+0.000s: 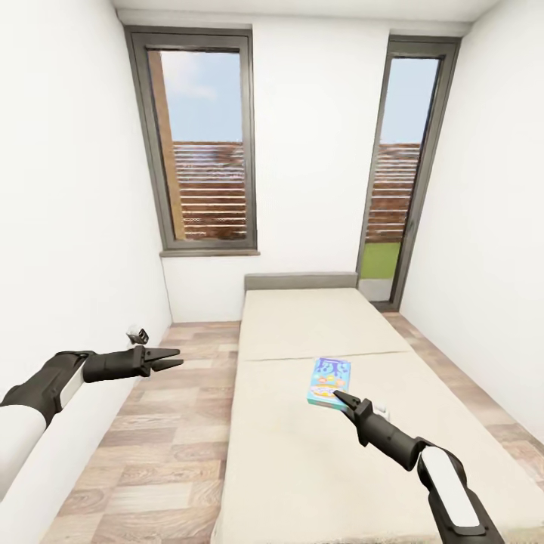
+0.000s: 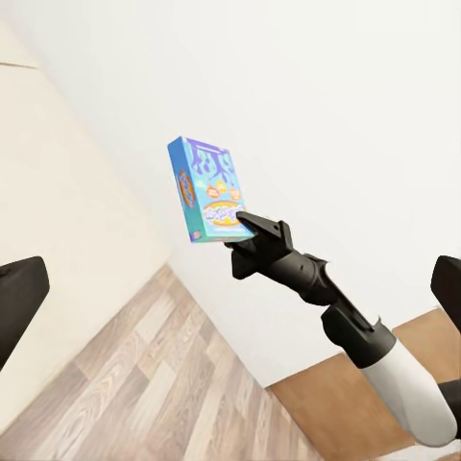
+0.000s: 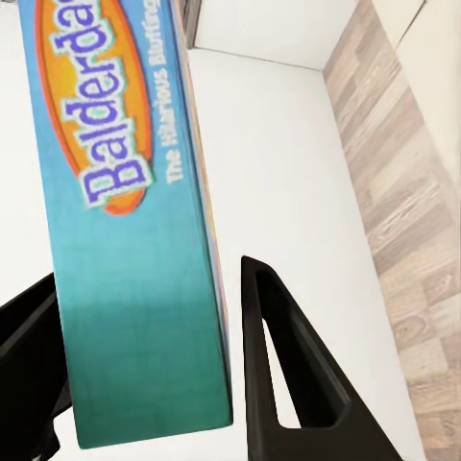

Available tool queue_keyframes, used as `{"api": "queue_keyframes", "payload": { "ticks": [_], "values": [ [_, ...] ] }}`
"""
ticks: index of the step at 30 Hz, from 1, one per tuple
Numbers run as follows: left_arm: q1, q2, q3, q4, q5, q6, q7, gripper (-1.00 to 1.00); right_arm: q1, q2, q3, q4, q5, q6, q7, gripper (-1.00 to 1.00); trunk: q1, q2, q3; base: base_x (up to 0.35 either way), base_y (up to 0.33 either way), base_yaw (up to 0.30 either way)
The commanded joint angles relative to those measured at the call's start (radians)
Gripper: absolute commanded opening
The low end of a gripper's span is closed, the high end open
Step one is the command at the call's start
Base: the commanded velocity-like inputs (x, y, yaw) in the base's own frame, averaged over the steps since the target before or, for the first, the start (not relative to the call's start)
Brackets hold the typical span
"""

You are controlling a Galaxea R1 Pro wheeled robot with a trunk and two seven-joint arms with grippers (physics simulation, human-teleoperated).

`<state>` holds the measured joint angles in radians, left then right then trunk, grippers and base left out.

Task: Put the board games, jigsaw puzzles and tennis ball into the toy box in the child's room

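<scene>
At the lower centre of the head view, a board game (image 1: 330, 382) is held in the air above the bed (image 1: 302, 453). The right pincer (image 1: 348, 402) straddles its near edge, jaws clamped on either side. The left pincer (image 1: 168, 358), at the left, hangs open and empty over the floor. Holding so little edge risks the box pivoting or slipping out when carried.

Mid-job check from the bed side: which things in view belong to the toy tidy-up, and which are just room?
Job:
- flat blue board game box, its edge between the right gripper fingers
- beige two-part bed
- left gripper, open over the floor

Room:
- tall grey-framed windows
- wood-plank floor
- white walls
</scene>
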<state>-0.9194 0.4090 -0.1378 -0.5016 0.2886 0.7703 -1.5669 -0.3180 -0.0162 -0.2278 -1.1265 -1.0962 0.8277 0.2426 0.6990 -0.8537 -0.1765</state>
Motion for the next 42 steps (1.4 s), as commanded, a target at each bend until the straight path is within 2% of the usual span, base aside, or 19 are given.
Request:
{"api": "queue_keyframes", "payload": {
  "ticks": [1, 20, 35, 42],
  "values": [
    [-0.001, 0.002, -0.006, 0.0, 0.004, 0.011, -0.004, 1.0, -0.001, 0.0, -0.002, 0.0, 0.004, 0.005, 0.006, -1.0, 0.0, -0.001, -0.003, 0.0, 0.0, -0.149],
    [-0.001, 0.001, -0.007, 0.0, 0.004, 0.011, -0.004, 1.0, -0.001, -0.008, -0.004, 0.003, 0.002, 0.004, 0.009, -1.0, -0.073, 0.132, 0.032, 0.0, 0.0, -0.161],
    [-0.001, 0.001, -0.013, 0.0, 0.004, 0.009, -0.004, 1.0, -0.001, -0.006, -0.004, 0.029, 0.004, 0.003, 0.009, -1.0, -0.073, 0.132, 0.02, 0.0, 0.0, -0.215],
    [-0.001, 0.001, -0.013, 0.0, 0.004, 0.009, -0.004, 1.0, -0.001, -0.01, -0.002, 0.03, 0.003, -0.034, 0.013, -1.0, -0.073, 0.132, 0.019, 0.0, 0.0, -0.267]
  ]
}}
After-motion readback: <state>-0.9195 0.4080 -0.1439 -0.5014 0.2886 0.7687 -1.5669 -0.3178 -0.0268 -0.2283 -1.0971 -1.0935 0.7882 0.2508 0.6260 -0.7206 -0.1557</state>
